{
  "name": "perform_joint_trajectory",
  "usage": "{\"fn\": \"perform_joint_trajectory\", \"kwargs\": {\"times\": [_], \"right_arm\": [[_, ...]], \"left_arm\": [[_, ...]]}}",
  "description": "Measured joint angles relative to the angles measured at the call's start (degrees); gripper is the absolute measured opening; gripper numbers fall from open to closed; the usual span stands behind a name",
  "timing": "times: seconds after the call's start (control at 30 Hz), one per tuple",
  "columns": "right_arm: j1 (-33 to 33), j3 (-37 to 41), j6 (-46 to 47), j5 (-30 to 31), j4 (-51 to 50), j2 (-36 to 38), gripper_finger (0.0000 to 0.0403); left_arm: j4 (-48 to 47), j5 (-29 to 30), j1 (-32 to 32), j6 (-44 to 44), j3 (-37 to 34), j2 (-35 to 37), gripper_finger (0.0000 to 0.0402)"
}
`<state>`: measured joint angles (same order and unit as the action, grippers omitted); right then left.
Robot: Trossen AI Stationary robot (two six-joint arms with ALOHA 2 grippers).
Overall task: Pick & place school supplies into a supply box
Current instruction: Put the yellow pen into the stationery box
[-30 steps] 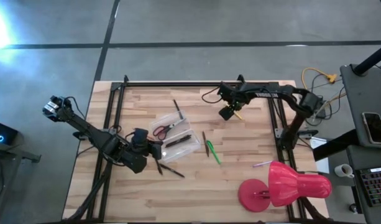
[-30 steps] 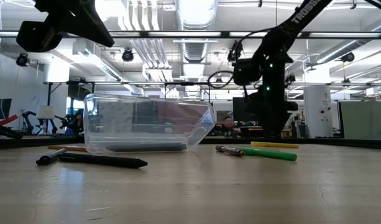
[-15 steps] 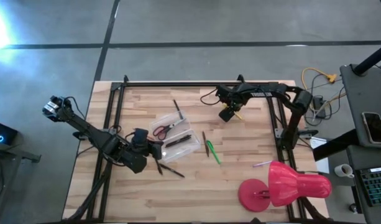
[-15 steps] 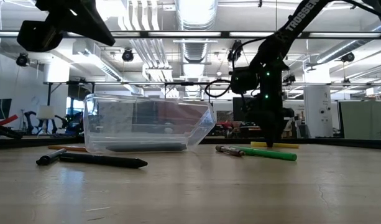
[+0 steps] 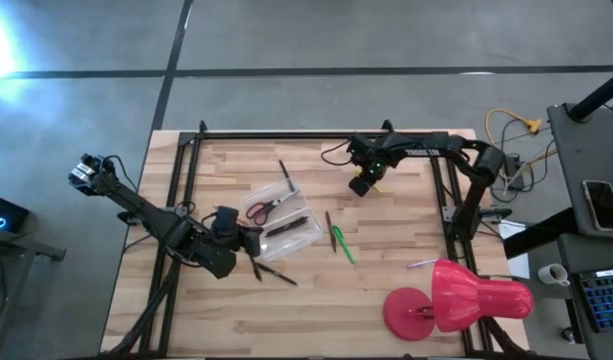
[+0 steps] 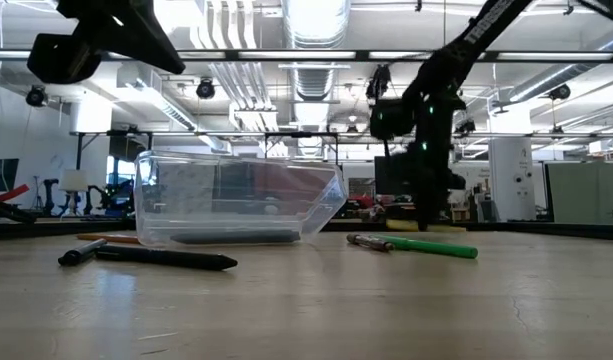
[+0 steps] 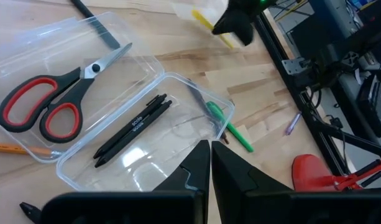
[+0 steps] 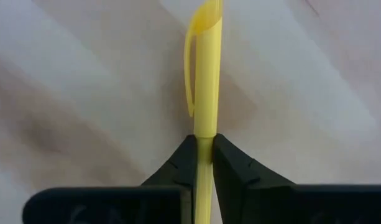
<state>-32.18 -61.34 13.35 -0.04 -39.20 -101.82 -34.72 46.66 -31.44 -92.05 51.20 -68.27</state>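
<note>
Inside, the supply box point(image 7: 146, 134) holds two black pens point(image 7: 131, 129); right fingers point(image 8: 178, 163) clamp a yellow pen point(image 8: 206, 81).

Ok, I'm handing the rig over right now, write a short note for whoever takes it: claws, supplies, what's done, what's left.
Right claw: shut on the yellow pen, low toward the table's back, a little right of centre.
Left claw: shut, empty, by the box's near left corner.
Done: scissors and two black pens lie in the box's two open halves.
Left: carry the yellow pen to the box; then the green pen and brown pencil right of the box, dark pens in front of it, a dark pencil behind it, and the pink pen near the lamp.
</note>
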Motion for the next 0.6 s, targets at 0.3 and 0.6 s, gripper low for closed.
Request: {"fn": "perform_joint_trajectory", "kwargs": {"times": [0.3,0.6], "right_arm": [[6.26,-0.09,-1.12,-9.77,17.08,10.69,0.0022],[14.4,-2.55,2.55,-21.66,28.02,5.84,0.002]], "left_arm": [[0.07,0.02,-0.02,0.0,-0.57,0.02,0.0],[-0.13,-0.01,-0.04,-0.02,-0.53,0.12,0.0]]}}
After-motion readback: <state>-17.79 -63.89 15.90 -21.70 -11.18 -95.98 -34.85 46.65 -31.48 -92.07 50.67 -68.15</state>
